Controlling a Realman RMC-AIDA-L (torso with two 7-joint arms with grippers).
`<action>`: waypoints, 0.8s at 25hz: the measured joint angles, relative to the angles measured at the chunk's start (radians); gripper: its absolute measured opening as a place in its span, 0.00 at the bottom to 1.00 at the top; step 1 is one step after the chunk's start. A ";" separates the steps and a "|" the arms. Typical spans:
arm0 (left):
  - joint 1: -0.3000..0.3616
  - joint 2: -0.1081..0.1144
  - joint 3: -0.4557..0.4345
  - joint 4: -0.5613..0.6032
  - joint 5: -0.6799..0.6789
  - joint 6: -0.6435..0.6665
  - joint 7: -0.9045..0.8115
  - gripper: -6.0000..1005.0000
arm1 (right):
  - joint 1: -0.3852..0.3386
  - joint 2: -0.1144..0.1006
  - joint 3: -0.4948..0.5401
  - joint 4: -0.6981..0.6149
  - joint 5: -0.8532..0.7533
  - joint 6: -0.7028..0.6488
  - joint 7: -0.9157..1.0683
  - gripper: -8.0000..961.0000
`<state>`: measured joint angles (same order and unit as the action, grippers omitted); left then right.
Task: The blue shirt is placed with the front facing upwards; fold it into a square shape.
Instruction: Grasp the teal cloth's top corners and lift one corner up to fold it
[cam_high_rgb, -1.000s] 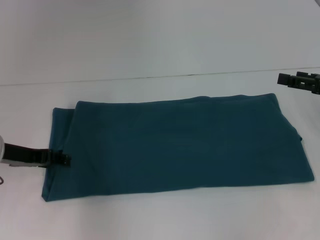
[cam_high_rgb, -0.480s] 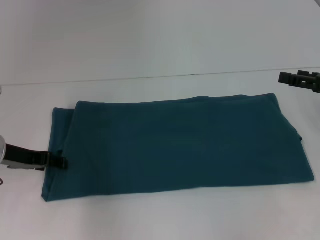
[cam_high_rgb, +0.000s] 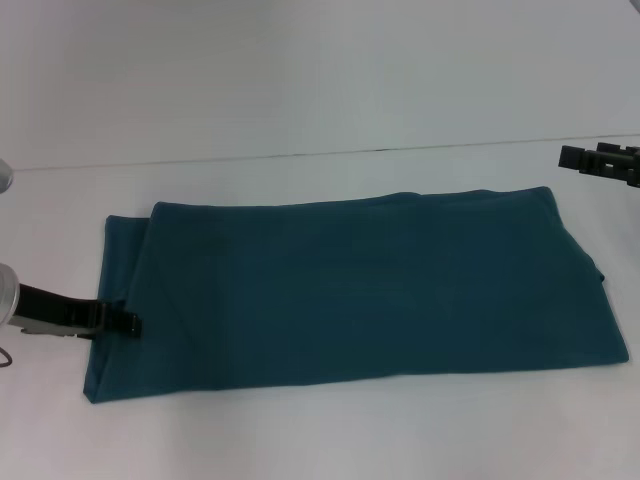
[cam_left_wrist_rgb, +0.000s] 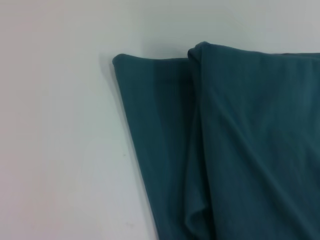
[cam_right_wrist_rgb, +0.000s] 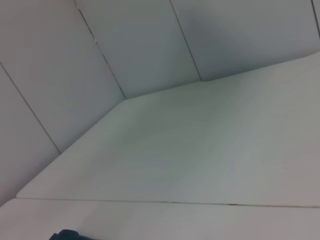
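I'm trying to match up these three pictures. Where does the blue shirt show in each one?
Head view: the blue shirt lies folded into a long band across the middle of the white table.
Left wrist view: its layered end fills most of the picture.
Right wrist view: only a tiny dark scrap at one edge, maybe the shirt; cannot tell.
Shared landmark: the white table.

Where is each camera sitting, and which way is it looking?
Head view: sits on the robot's head, looking forward and down at the blue shirt on the white table; the left gripper at the shirt's left end and the right gripper off to the right both show.
Left wrist view: on the left wrist, looking onto the shirt's folded layers; no fingers show.
Right wrist view: on the right wrist, facing bare table and wall panels.
Shared: head and left wrist views both show the shirt.
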<state>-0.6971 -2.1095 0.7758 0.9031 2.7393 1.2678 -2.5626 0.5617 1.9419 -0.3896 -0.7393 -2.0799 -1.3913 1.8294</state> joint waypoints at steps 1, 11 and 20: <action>0.000 0.000 0.000 0.000 0.000 0.000 0.000 0.66 | 0.000 0.000 0.000 0.000 0.000 0.000 0.000 0.95; 0.002 0.002 0.000 0.000 0.006 -0.004 -0.001 0.66 | -0.003 0.000 0.000 0.000 0.011 0.000 -0.001 0.95; 0.002 -0.002 0.005 -0.005 0.008 0.000 0.001 0.66 | -0.004 0.000 0.000 0.000 0.011 0.000 -0.002 0.95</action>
<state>-0.6952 -2.1116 0.7803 0.8977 2.7475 1.2683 -2.5614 0.5576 1.9419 -0.3896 -0.7394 -2.0688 -1.3914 1.8270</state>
